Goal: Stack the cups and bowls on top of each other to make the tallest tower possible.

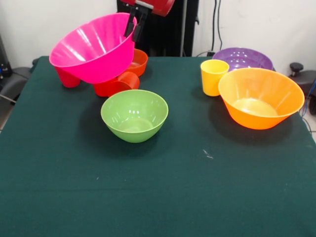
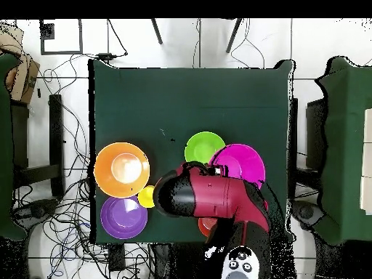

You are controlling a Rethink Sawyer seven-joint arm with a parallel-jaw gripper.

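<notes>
My gripper (image 1: pixel 134 25) is shut on the right rim of the large pink bowl (image 1: pixel 94 47) and holds it tilted above the table at the back left. The pink bowl also shows in the overhead view (image 2: pixel 243 163), beside the green bowl (image 2: pixel 203 147). The green bowl (image 1: pixel 134 114) stands upright just in front of the pink bowl. Under and behind the pink bowl are a crimson cup (image 1: pixel 67 78), a red cup (image 1: pixel 117 84) on its side and the small orange-red bowl (image 1: pixel 137 61). No stacked tower shows. The lime green and orange cups are hidden.
The orange-yellow bowl (image 1: pixel 260 97) stands at the right, with the yellow cup (image 1: pixel 214 76) and the purple bowl (image 1: pixel 243 58) behind it. In the overhead view my red arm (image 2: pixel 211 196) covers the table's near edge.
</notes>
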